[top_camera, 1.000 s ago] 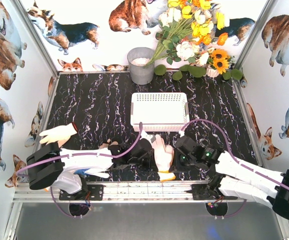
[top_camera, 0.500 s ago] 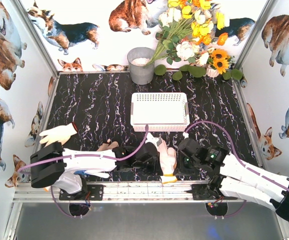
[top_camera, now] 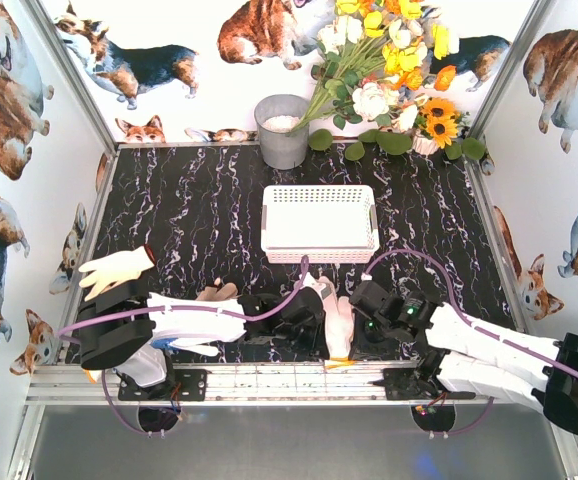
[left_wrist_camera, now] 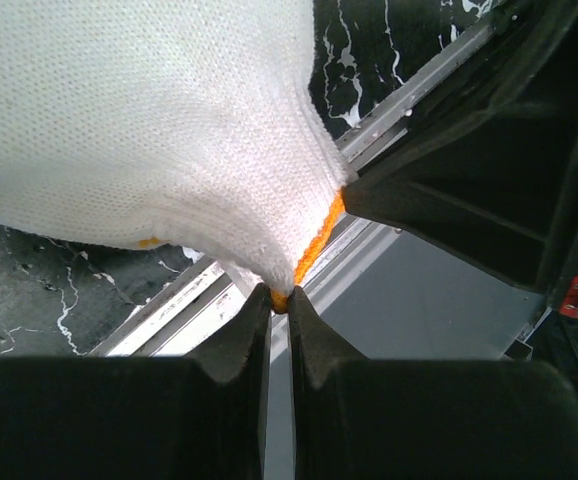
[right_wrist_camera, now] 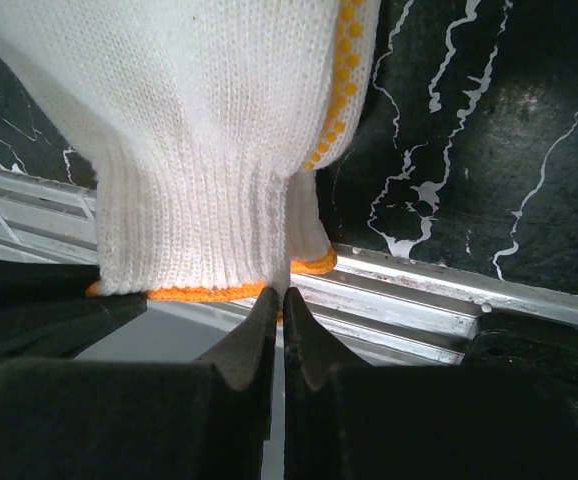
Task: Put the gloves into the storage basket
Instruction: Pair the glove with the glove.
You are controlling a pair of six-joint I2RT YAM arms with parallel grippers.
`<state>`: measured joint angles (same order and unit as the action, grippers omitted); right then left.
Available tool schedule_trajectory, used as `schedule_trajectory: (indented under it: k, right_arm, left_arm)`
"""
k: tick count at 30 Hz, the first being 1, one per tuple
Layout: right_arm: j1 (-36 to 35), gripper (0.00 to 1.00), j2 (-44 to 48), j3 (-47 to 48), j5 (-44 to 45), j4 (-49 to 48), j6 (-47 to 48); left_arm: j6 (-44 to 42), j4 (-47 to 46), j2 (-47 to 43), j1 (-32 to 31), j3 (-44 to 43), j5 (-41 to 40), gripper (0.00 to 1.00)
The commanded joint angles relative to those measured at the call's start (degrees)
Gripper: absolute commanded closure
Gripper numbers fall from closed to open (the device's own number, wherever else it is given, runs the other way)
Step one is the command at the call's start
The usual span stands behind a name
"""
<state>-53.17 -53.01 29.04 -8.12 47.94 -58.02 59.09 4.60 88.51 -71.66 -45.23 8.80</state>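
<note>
Carry step. Left hand (left_wrist_camera: 279, 300) and right hand (right_wrist_camera: 279, 300) both pinch one glove (top_camera: 339, 322) by its orange cuff (right_wrist_camera: 204, 293), at the near edge of the worktop (top_camera: 189, 220), apparently lifted. Next: move it forward over the storage basket (top_camera: 319, 254), release together.

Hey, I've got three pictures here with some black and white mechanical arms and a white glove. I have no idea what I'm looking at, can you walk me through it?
This is a robot: a left arm and a right arm bolted to the near edge of a dark marbled table. The wide picture looks down from above and behind them. Each close-up comes from a small camera on one wrist, looking along its own claw. Further back are a white lattice basket, a grey bucket and flowers. A spare glove lies at the left. Between the arms is a white knitted glove. The left claw and right claw are both shut, pinching its orange cuff edge.
</note>
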Motion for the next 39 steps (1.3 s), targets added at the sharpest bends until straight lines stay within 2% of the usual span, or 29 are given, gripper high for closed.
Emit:
schedule_trajectory:
  k: [1,8,19,28,36,39]
  right_arm:
    - [-0.27,1.00,-0.60,-0.08,0.15,-1.47,-0.43]
    - [-0.27,1.00,-2.46,0.79,1.25,-0.88,-0.14]
    - [-0.25,1.00,-2.35,2.22,2.04,1.17,0.27]
    - [-0.26,1.00,-0.43,2.12,-0.75,2.92,0.60]
    - [-0.26,0.99,1.14,2.26,-1.41,6.37,1.72]
    - [-0.23,0.99,1.33,1.21,-1.37,6.03,1.73]
  left_arm:
    - [-0.92,-0.21,0.45,-0.49,-1.83,2.32,0.99]
    - [-1.70,0.48,0.80,-1.38,-3.18,4.19,0.99]
    - [-0.75,-3.45,3.71,-2.35,-2.40,6.80,1.00]
    - [-0.47,-6.13,4.83,-2.42,-1.54,8.29,0.91]
    - [-1.03,-6.64,5.31,-2.37,-0.65,8.51,0.88]
    - [-1.04,-7.06,4.49,-2.36,0.11,7.81,0.83]
